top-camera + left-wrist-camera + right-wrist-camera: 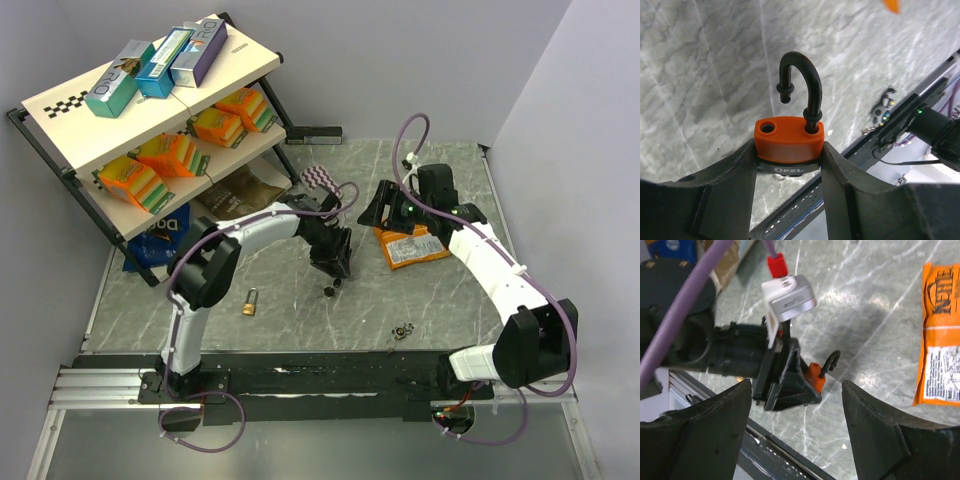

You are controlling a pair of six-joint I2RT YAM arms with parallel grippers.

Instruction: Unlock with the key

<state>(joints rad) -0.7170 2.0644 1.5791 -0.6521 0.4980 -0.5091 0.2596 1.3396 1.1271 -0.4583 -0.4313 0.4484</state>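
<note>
An orange padlock (789, 139) with a black shackle (805, 82) sits between my left gripper's fingers (789, 152). The shackle is raised, and one end is out of its hole. My left gripper (333, 262) is shut on the padlock's body, low over the middle of the table. The padlock also shows in the right wrist view (816, 376). My right gripper (383, 212) is open and empty, hovering to the right of the left gripper; in its own view (796, 390) the jaws stand wide apart. A bunch of keys (402, 330) lies on the table near the front edge, also in the left wrist view (882, 107).
A small brass padlock (249, 302) lies left of centre. An orange snack bag (415, 248) lies under the right arm. A slanted shelf (150, 100) with boxes and orange packs stands at the back left, with a blue bag (160, 235) beneath it. A black rail (320, 375) runs along the front.
</note>
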